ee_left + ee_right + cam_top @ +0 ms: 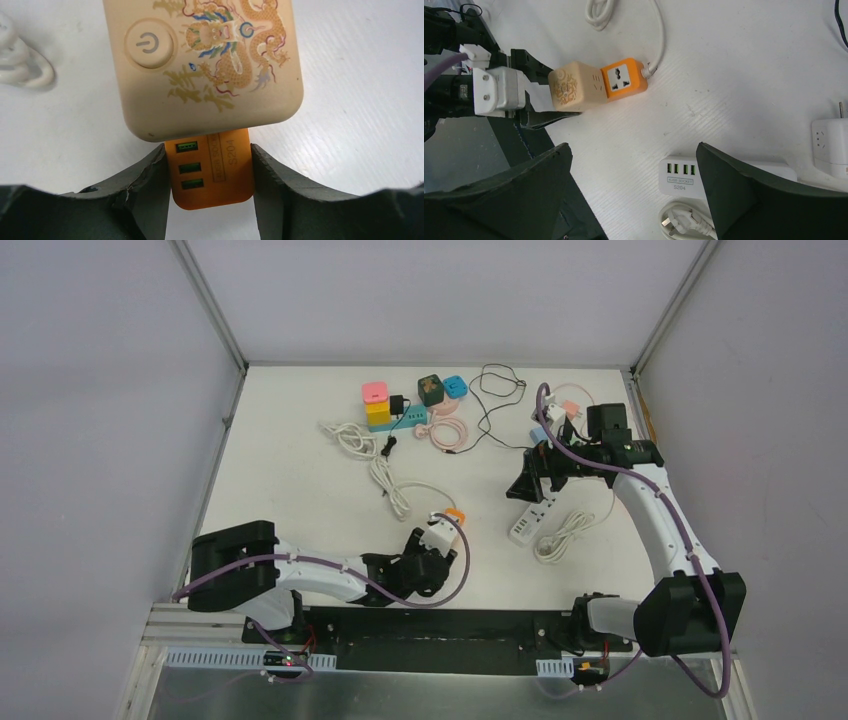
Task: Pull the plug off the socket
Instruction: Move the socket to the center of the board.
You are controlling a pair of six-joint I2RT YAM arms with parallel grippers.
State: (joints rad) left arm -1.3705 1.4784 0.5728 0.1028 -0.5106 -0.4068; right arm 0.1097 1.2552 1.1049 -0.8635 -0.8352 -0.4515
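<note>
The plug (210, 65) is a cream block with a dragon print and a round power button. It is seated on the orange socket (212, 172), at the near middle of the table (360, 100), just ahead of my left arm. Only the socket's end with three USB ports sticks out from under the plug toward me. My left jaws are pinching that end, a dark finger (150, 190) pressed against each side of it and neither touching the cream block. From my right wrist, the socket's free outlet face shows beside the plug, and a white cable (661, 35) leaves its far end and curls away across the table. My right jaws are spread wide and hold nothing. They hang well apart from the plug, over a white power strip (679, 172) with a loose white plug and cord (679, 222) just beside it. A white adapter (830, 145) lies near the strip's other end.
</note>
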